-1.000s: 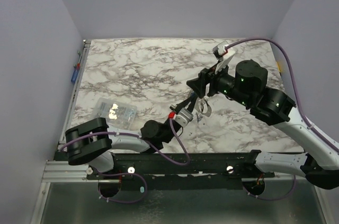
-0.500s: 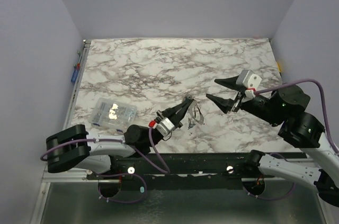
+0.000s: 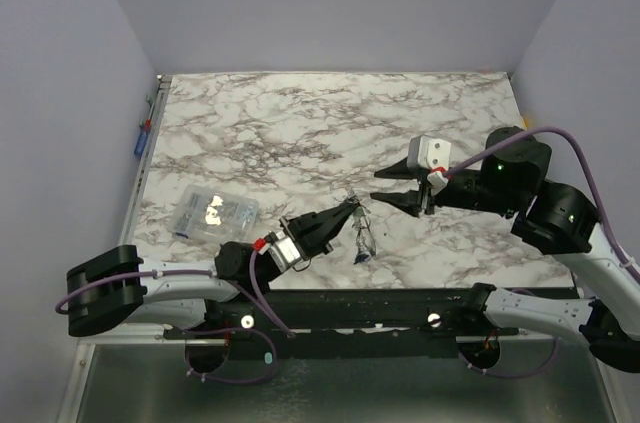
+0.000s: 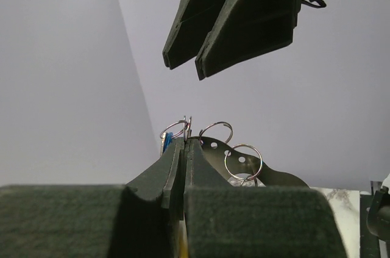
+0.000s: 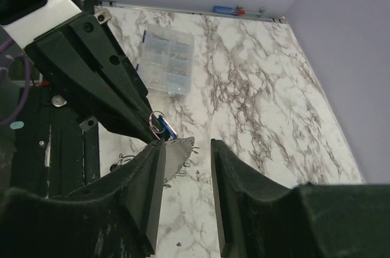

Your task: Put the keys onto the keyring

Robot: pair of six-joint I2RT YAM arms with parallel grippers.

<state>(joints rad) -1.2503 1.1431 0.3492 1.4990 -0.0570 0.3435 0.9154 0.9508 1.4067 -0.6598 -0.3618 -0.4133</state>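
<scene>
We see the left gripper (image 3: 350,209) high over the bench (image 3: 260,133), its jaws pressed together on the keyring (image 3: 364,239) — a blue key (image 5: 166,129) dangles with it. The right gripper (image 3: 375,186) hovers just beyond, jaws spread, facing the left's tips without touching the ring.

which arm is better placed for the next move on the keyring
Right, probably: the right pincer is open with its tips right beside the keyring, while the left pincer is shut on that keyring, holding it up.
</scene>
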